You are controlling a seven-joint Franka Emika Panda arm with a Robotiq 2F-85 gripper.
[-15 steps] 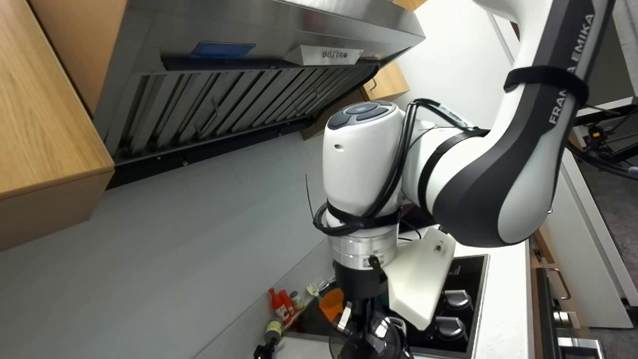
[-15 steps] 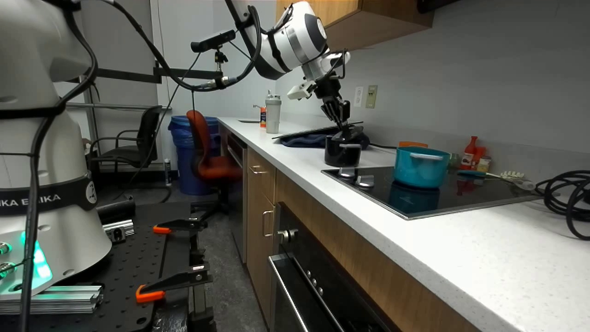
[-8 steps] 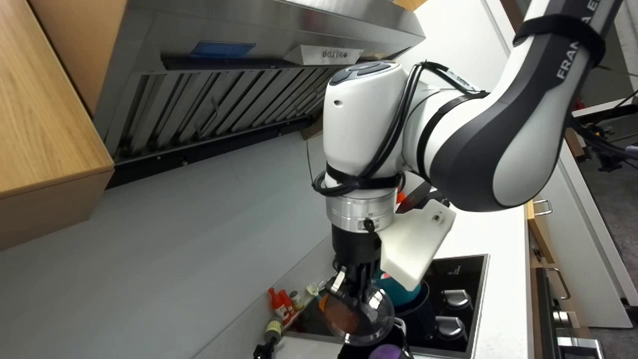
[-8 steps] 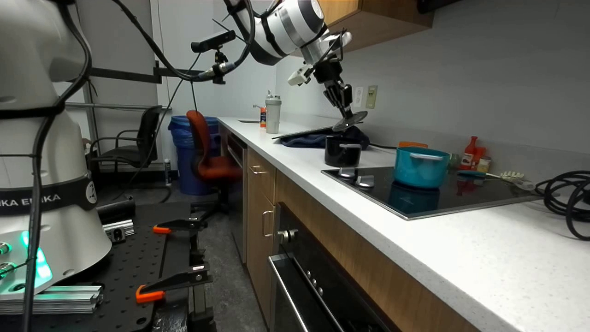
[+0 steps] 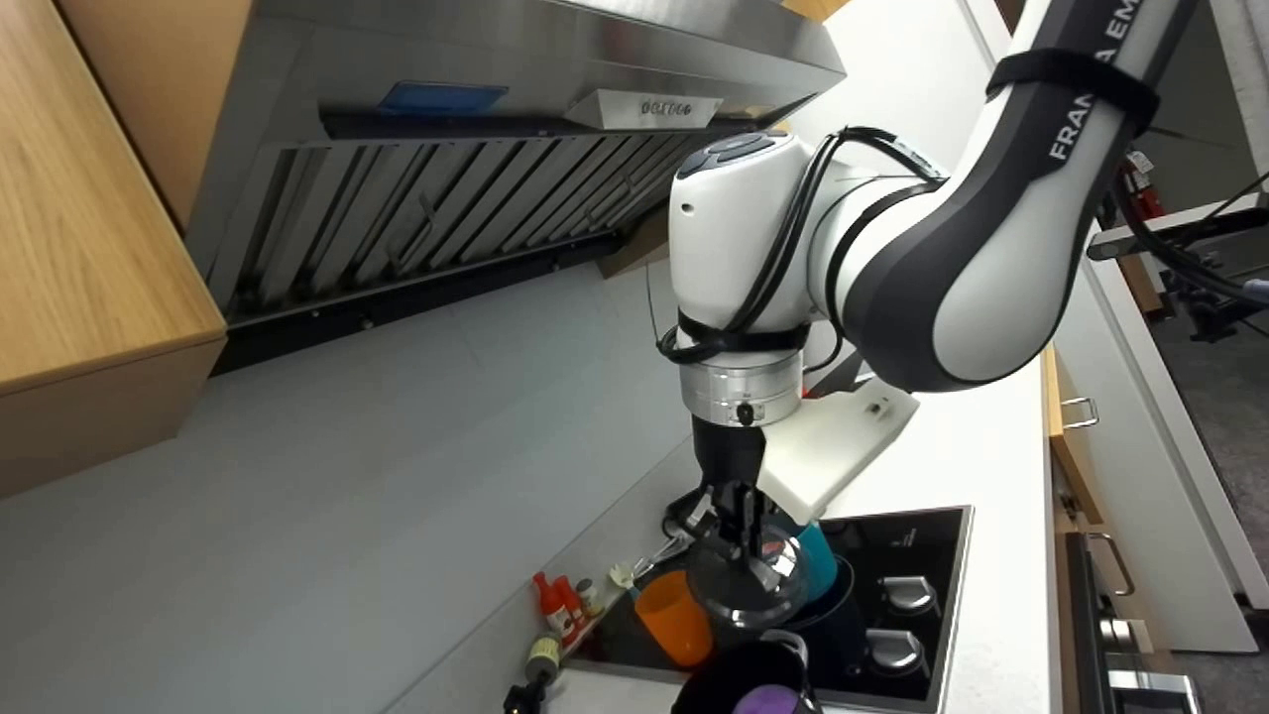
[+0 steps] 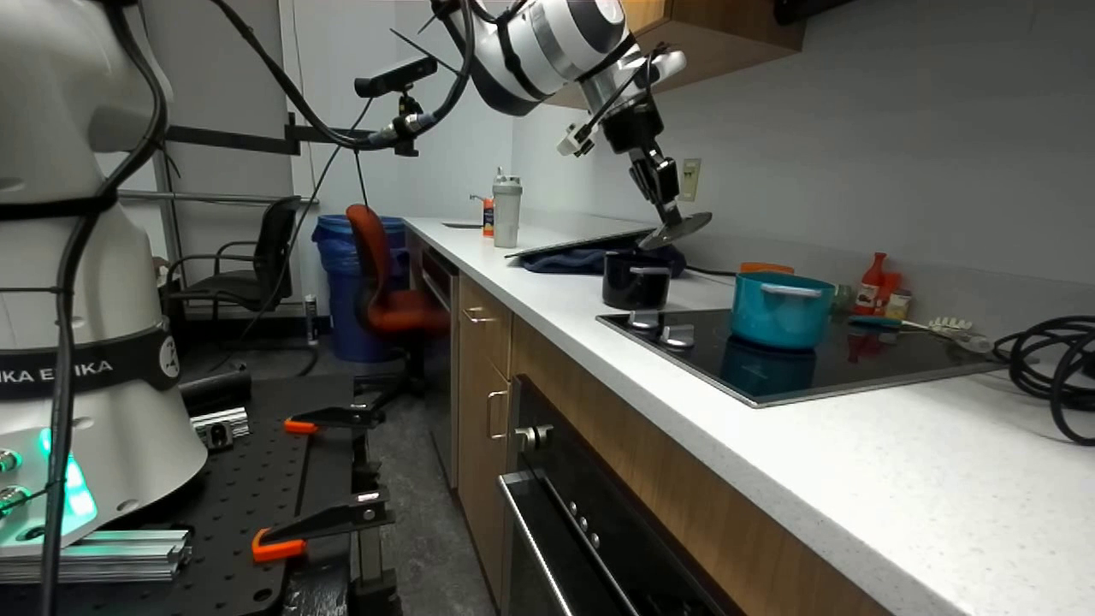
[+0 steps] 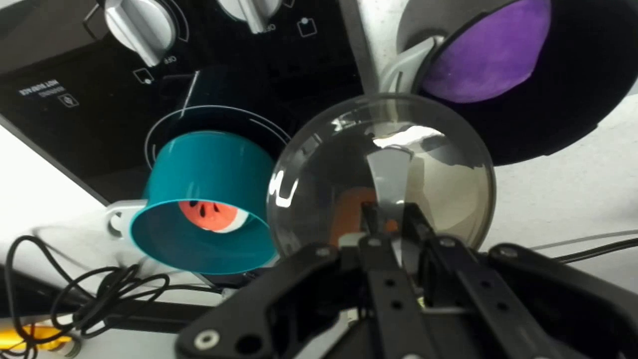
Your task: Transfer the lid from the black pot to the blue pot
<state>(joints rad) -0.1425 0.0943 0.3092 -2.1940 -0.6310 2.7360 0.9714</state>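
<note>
The see-through lid (image 7: pixel 349 169) is held aloft by the fingers (image 7: pixel 417 227), which are drawn nearly together on it from above, close to its middle; the contact itself is partly hidden. It is raised clear of the black pot (image 6: pixel 635 289), which stands uncovered on the desk (image 6: pixel 855 462) with a purple thing (image 7: pixel 491 55) showing inside. In an exterior view the blue pot (image 6: pixel 780 316), also uncovered, is seen set upright on the stove (image 6: pixel 873 368), lower than the lid and to its right; the lid is tilted, with its right edge higher. The coming move is judged to turn on this offset: in the wrist view the blue pot, containing a watermelon slice (image 7: pixel 212 215), is found to the left of the fingers, the black pot up and to the right. Since the lid is round, no long axis need be matched; its tilt would instead have to be levelled before it is lowered onto the rim. The task is judged about half done: lid off, not yet placed. The orange cup (image 5: pixel 674 617) nearby might be knocked by a low carry.
</note>
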